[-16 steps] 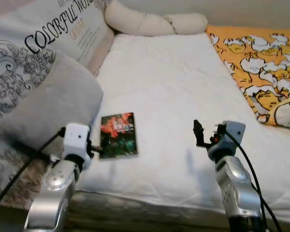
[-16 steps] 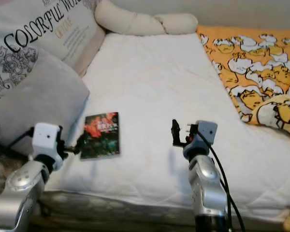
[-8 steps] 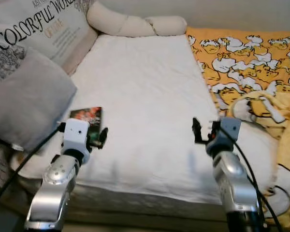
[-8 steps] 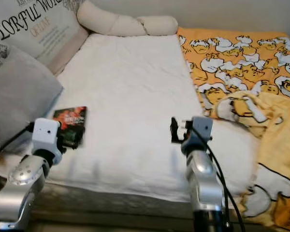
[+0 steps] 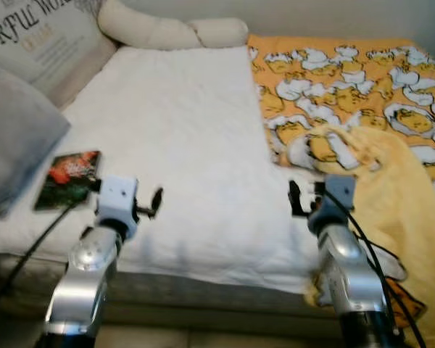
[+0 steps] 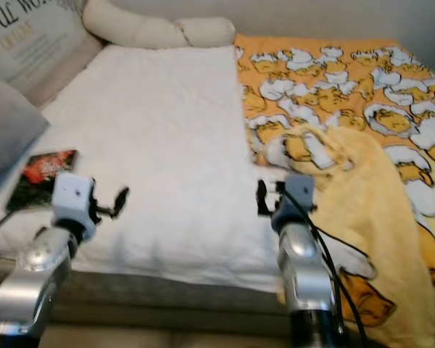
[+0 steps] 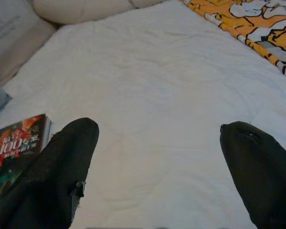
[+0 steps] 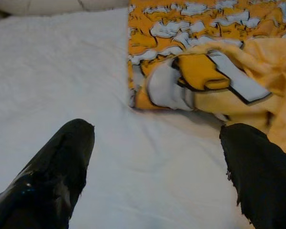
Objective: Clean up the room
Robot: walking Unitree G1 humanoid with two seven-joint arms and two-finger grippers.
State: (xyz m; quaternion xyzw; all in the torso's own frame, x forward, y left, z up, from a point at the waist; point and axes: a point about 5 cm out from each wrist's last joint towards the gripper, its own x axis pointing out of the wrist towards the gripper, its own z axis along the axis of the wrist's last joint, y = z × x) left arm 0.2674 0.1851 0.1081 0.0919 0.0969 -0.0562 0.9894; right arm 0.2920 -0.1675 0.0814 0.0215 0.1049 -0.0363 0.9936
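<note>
Item: book (image 5: 67,177), dark cover with red print, flat on the bed (image 5: 174,123) at the near edge, off to the outer side of the left claw (image 5: 154,201) and just beside it.
Left claw: fingers spread, empty, hovering low over the sheet.
Right claw (image 8: 157,157): fingers spread, empty; crumpled yellow blanket (image 5: 362,167) ahead and outward.
Handling note: likely next is the blanket. Grip a raised fold, not flat cloth, and lift clear before pulling.
</note>
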